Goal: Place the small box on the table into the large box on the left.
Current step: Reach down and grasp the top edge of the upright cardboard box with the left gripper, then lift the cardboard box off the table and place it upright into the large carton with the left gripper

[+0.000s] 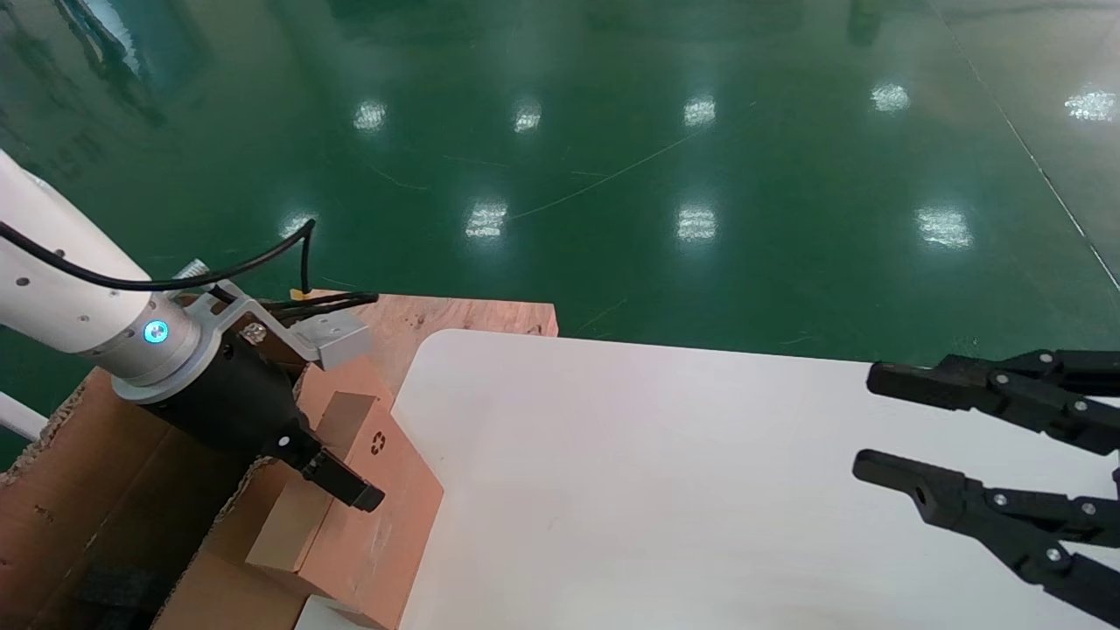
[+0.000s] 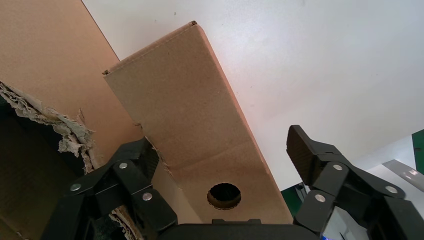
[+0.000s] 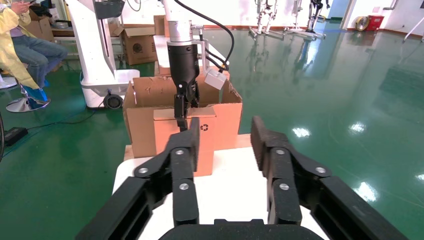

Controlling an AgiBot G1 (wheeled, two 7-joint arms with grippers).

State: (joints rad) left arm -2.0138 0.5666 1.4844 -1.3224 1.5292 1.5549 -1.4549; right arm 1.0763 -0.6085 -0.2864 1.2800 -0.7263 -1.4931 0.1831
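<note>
The left gripper [image 2: 222, 165] stands with fingers spread wide, the small box [image 2: 195, 135] lying between them, one finger [image 2: 137, 172] close against its side and the other clear of it; it does not grip the box yet. In the head view the small box [image 1: 350, 490] leans at the table [image 1: 665, 490] edge against the large box [image 1: 79, 499], a relation the left wrist view shows only partly, while that view alone shows the round hole [image 2: 224, 195]. Farther right, the right gripper [image 1: 884, 429] hovers over the table, fingers apart, holding nothing.
</note>
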